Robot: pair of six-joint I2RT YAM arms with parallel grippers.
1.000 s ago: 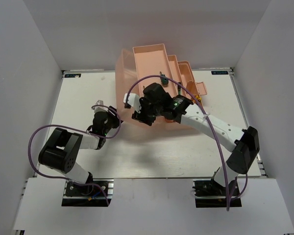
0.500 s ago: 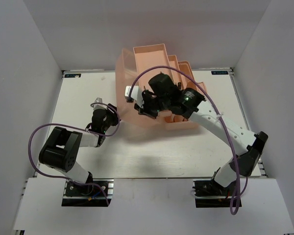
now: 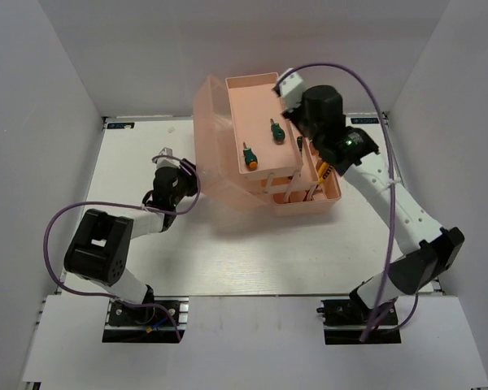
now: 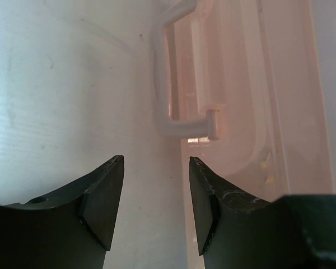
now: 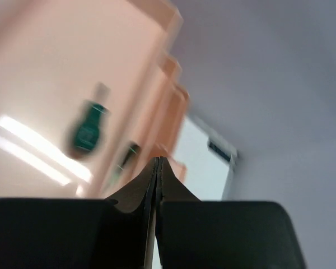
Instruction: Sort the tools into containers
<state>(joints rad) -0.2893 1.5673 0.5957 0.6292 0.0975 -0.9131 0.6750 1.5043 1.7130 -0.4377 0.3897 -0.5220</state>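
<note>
The pink toolbox (image 3: 317,197) stands open at the back middle, its tiers folded out. Its top tray (image 3: 248,91) holds a stubby green screwdriver (image 3: 272,130) and an orange-green one (image 3: 248,154). Yellow plier handles (image 3: 328,169) show in a lower tier, partly hidden by my right arm. My right gripper (image 3: 298,123) hangs above the top tray's right side, shut and empty; its wrist view is blurred, with the jaws (image 5: 158,159) pressed together and the green screwdriver (image 5: 88,131) to their left. My left gripper (image 3: 166,161) hovers above the table left of the toolbox, open (image 4: 157,162) with nothing between its fingers.
The translucent lid (image 3: 210,134) stands up on the toolbox's left side, and its white handle (image 4: 185,120) is just ahead of my left fingers. Grey walls close in the table on three sides. A purple cable (image 3: 366,89) arcs over the right arm.
My right arm has swung from the toolbox's front left to above its back right, shutting its jaws and uncovering the two stubby screwdrivers. The left gripper has edged slightly farther back.
</note>
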